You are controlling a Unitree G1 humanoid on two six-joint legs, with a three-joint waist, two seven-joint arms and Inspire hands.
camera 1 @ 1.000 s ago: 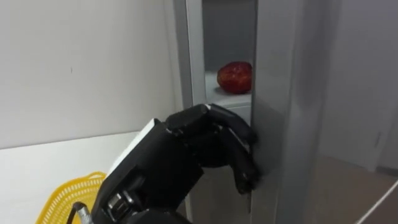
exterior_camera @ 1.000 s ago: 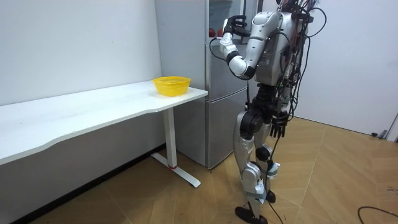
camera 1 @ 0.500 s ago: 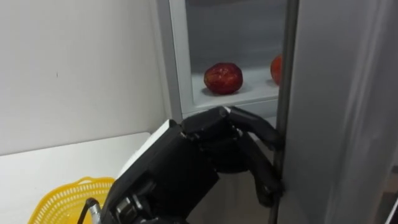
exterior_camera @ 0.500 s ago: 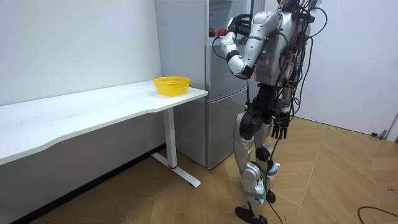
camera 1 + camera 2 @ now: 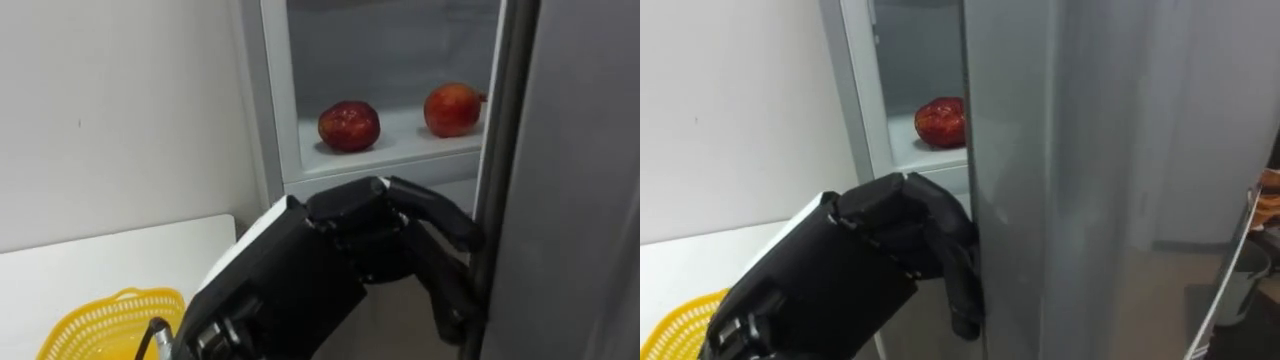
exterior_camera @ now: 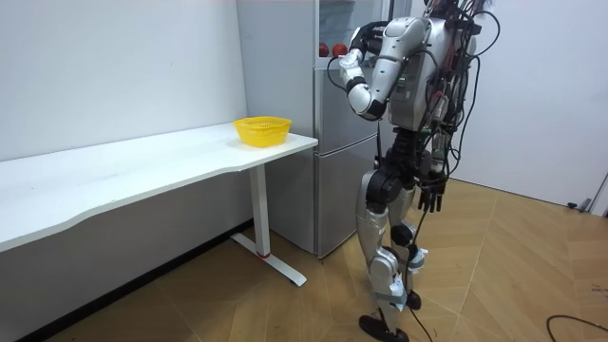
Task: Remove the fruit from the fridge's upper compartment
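Note:
The upper fridge door (image 5: 570, 180) stands partly open. My black left hand (image 5: 370, 240) has its fingers curled round the door's edge, just below the shelf level. On the white shelf (image 5: 400, 145) inside lie two red round fruits, one (image 5: 349, 125) near the left wall and one (image 5: 452, 108) further right, next to the door's edge. In the right eye view the door (image 5: 1070, 150) hides all but the left fruit (image 5: 941, 121). My right hand (image 6: 429, 197) hangs at my side with relaxed fingers. I stand upright in front of the fridge (image 6: 332, 142).
A yellow mesh basket (image 5: 110, 325) sits on the white table (image 6: 142, 166), at the end nearest the fridge and to my left. A white wall runs behind the table. Open wooden floor lies behind me.
The door has swung further open with my left hand on its edge. The gap has widened, and the second red fruit on the shelf has come into sight.

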